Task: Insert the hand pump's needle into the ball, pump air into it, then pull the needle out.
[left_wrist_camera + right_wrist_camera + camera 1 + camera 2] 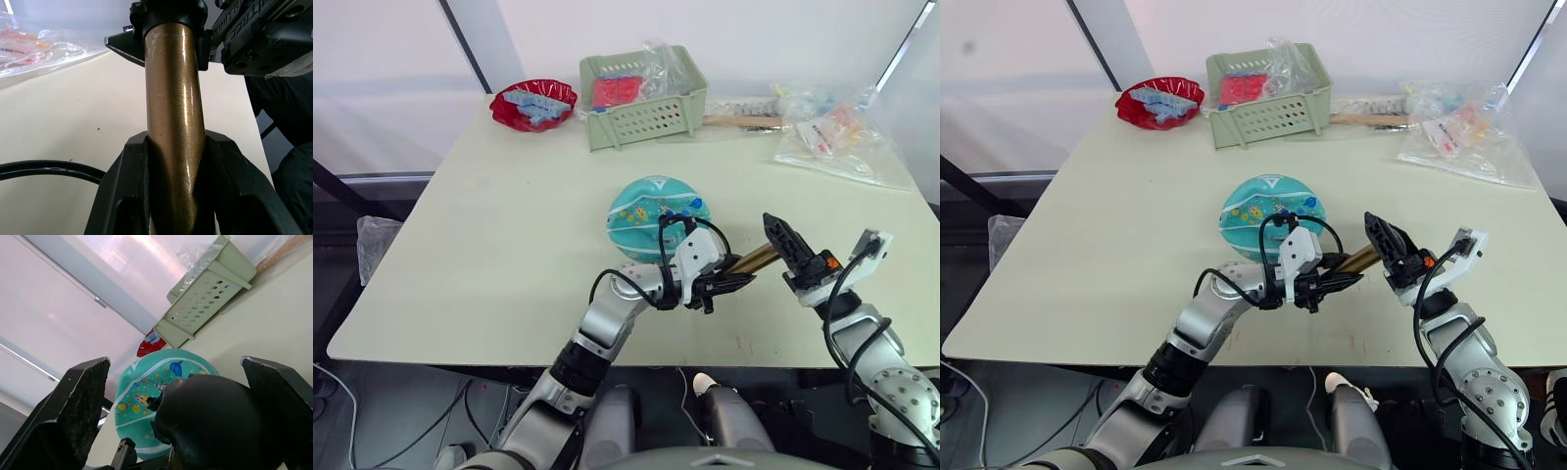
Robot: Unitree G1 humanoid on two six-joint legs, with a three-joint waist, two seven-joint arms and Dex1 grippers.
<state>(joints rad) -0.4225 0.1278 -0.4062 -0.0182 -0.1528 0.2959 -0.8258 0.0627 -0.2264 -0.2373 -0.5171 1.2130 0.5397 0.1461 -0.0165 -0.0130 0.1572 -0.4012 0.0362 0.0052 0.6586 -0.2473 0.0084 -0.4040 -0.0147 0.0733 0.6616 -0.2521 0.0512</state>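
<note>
Though partly cut off, "TREE" on right claw (254, 34) housing.

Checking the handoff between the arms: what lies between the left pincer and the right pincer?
The hand pump: its brass-gold barrel runs from the left pincer, shut on it, to the right pincer. The left eye view shows it; in the right wrist view the open fingers flank its black handle end.

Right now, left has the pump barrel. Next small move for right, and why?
Probably close the right gripper on the hand pump's black handle end: its fingers sit open either side of it, while the left gripper is shut on the barrel beside the ball.
</note>
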